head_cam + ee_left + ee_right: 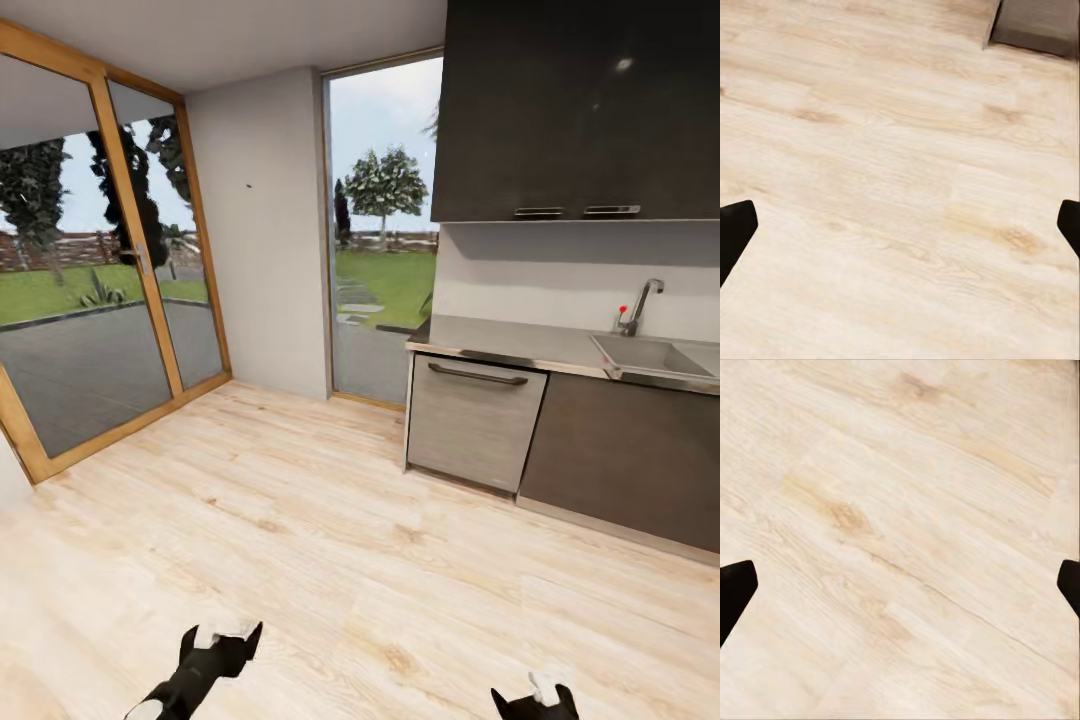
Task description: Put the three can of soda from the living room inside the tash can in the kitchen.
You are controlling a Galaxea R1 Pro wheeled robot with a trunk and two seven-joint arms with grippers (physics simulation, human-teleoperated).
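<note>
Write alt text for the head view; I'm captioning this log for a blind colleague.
A kitchen corner seen from above a pale wood floor: a brushed-metal dishwasher under a steel counter, a sink with tap, and dark cabinets above. Tall windows show a garden. The left gripper and right gripper, both open, sit at the bottom edge.

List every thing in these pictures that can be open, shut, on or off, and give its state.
Left gripper: open, holding nothing.
Right gripper: open, holding nothing.
Dishwasher: door shut.
Upper cabinets: doors shut.
Lower cabinet: door shut.
Tap: no water running that I can see.
Sliding glass door: looks shut.
</note>
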